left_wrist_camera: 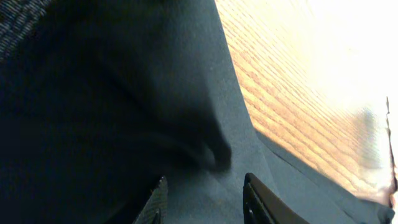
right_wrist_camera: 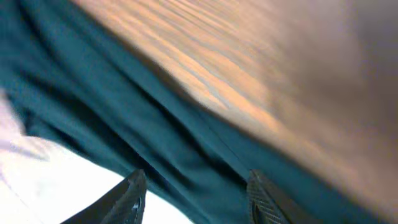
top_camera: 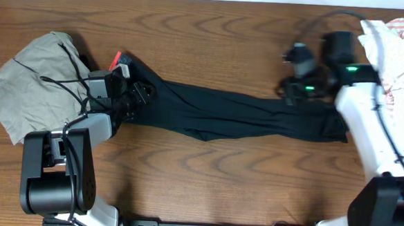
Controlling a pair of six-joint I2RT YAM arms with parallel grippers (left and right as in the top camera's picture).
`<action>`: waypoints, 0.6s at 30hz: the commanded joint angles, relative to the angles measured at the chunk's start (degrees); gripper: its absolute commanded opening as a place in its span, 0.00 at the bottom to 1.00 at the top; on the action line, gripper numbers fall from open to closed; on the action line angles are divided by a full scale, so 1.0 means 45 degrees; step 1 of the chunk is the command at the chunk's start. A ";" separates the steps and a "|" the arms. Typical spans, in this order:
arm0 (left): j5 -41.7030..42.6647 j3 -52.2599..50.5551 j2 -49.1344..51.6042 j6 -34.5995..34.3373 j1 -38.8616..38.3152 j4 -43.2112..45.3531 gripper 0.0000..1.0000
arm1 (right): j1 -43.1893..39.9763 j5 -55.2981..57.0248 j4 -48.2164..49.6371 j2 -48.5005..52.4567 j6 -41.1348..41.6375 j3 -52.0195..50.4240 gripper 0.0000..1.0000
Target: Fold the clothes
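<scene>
Black leggings (top_camera: 244, 108) lie stretched full length across the wooden table (top_camera: 213, 30), with the waistband beside the khaki garment (top_camera: 30, 83) on the left and the ankles just left of the white and red-striped heap (top_camera: 400, 33) on the right. To me that looks like flattening them out so the fold comes clean. The left gripper (left_wrist_camera: 204, 186) sits low over the waistband end, fingers part-way apart with only flat cloth between them, while the right gripper (right_wrist_camera: 194, 183) hovers over the leg ends, also spread and clamping nothing I can see.
</scene>
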 commanded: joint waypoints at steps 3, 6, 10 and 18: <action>0.0248 -0.0078 -0.0238 0.0330 0.0015 -0.0335 0.40 | 0.2637 -0.0374 0.1705 0.0568 -0.0884 0.0087 0.53; -0.0471 -0.0083 -0.0238 0.0330 0.0015 -0.0831 0.40 | 0.3784 -0.0393 0.2574 0.1336 -0.0874 0.0087 0.54; -0.1477 -0.0083 -0.0238 0.0359 0.0015 -0.1622 0.40 | 0.4983 -0.0471 0.3458 0.2594 -0.0840 0.0092 0.54; -0.1894 -0.0083 -0.0238 0.0379 0.0015 -0.1880 0.40 | 0.6431 0.0262 0.6441 0.4454 0.0262 0.0092 0.77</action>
